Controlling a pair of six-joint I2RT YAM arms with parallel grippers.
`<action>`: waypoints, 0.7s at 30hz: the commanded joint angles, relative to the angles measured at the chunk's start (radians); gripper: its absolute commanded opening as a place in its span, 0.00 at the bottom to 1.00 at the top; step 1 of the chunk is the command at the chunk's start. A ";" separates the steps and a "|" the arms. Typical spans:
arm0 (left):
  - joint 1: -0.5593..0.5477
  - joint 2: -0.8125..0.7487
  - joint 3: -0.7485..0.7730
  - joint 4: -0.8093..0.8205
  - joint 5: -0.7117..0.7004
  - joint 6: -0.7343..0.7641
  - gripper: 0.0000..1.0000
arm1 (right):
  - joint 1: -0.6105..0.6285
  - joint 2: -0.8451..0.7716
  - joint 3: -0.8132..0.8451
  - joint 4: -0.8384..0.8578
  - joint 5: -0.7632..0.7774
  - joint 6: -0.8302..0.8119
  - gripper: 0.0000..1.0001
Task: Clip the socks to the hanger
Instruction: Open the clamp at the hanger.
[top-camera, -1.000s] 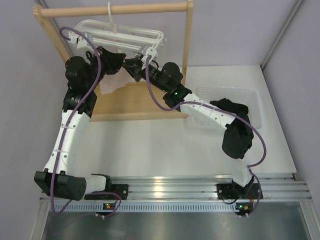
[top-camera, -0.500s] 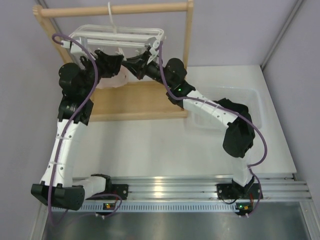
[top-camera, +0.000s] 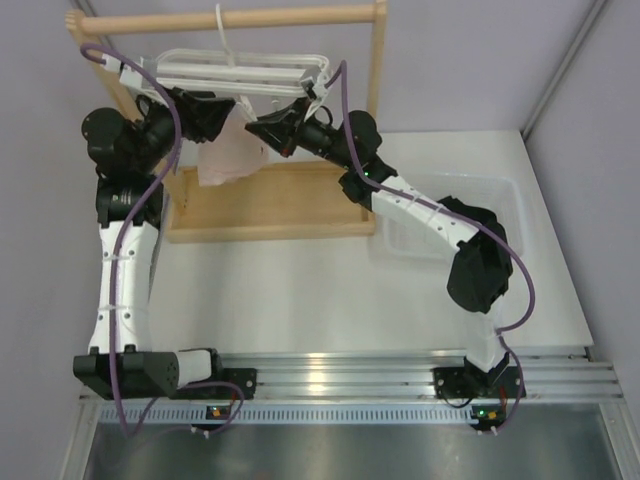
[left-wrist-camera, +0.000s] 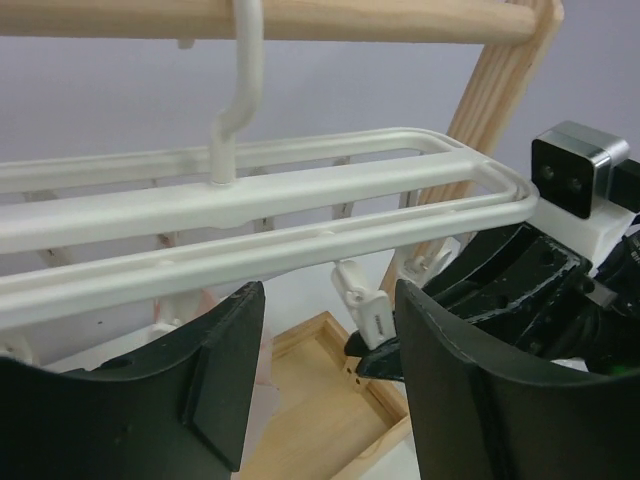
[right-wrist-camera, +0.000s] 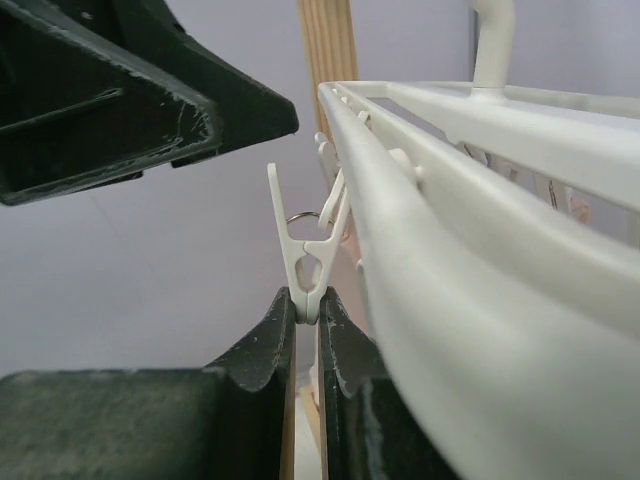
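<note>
The white hanger (top-camera: 232, 72) hangs by its hook from the wooden rod, and its frame (left-wrist-camera: 300, 215) crosses the left wrist view. My right gripper (right-wrist-camera: 308, 305) is shut on the lower end of one dangling clip (right-wrist-camera: 305, 255) under the hanger's middle. My left gripper (left-wrist-camera: 330, 370) is open with nothing between its fingers. It faces that same clip (left-wrist-camera: 372, 315) from the left (top-camera: 215, 118). No sock shows at either gripper. A dark heap that looks like the socks (top-camera: 470, 213) lies in the clear bin, partly behind my right arm.
The wooden rack has a top rod (top-camera: 290, 16), a right post (top-camera: 376, 70) and a base tray (top-camera: 270, 205). A pale pink cloth (top-camera: 235, 155) hangs below the hanger between the grippers. The clear bin (top-camera: 400, 240) sits right of the rack.
My left gripper has opened and its arm has drawn back to the left. The right gripper closed on the clip. The pink cloth shows more.
</note>
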 joint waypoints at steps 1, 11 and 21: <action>0.079 0.073 0.086 0.140 0.291 -0.125 0.59 | -0.021 0.012 0.054 0.068 -0.059 0.077 0.00; 0.119 0.142 0.068 0.499 0.560 -0.335 0.55 | -0.031 0.027 0.061 0.090 -0.107 0.130 0.00; 0.118 0.159 0.012 0.590 0.545 -0.374 0.51 | -0.031 0.035 0.063 0.107 -0.128 0.147 0.00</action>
